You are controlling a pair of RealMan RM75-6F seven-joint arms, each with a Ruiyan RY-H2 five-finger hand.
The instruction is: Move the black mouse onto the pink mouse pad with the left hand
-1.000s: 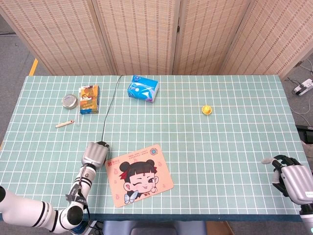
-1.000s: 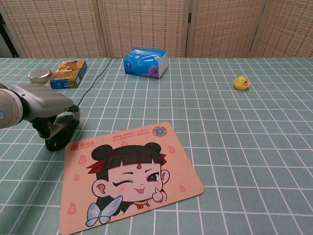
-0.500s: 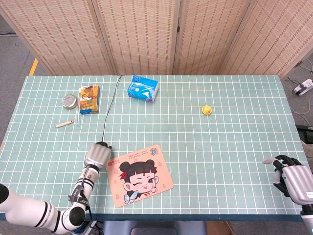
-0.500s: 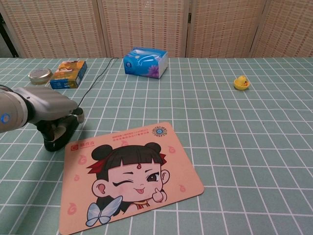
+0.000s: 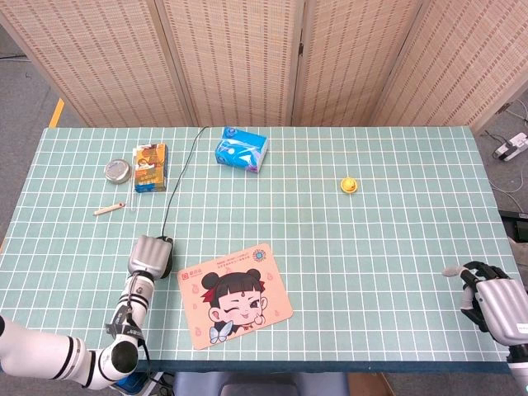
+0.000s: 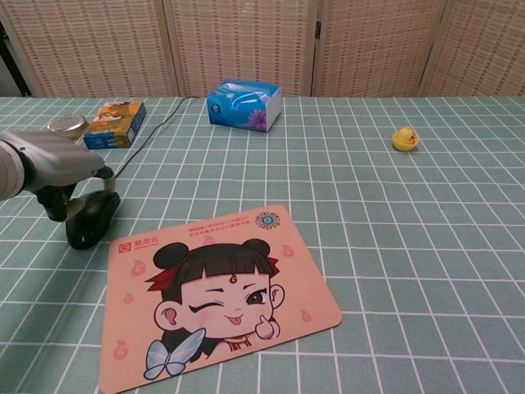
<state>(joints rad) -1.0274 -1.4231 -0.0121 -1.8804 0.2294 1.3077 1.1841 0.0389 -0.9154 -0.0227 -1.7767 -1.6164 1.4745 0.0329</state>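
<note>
The black mouse sits on the table just left of the far left corner of the pink mouse pad, which carries a cartoon girl's face. My left hand lies over the mouse without gripping it, its fingers curled down the mouse's left side. From the head view, the left hand covers most of the mouse, beside the pad. My right hand hovers at the table's front right edge, holding nothing, its fingers apart.
The mouse cable runs to the table's back edge. A blue tissue box stands at the back, and a yellow duck at the right. An orange box, a round tin and a small stick lie at the back left.
My left hand has slid to the left with the mouse under it, a little away from the pad's edge. The cable's near end swung left with it. The right hand stays put.
</note>
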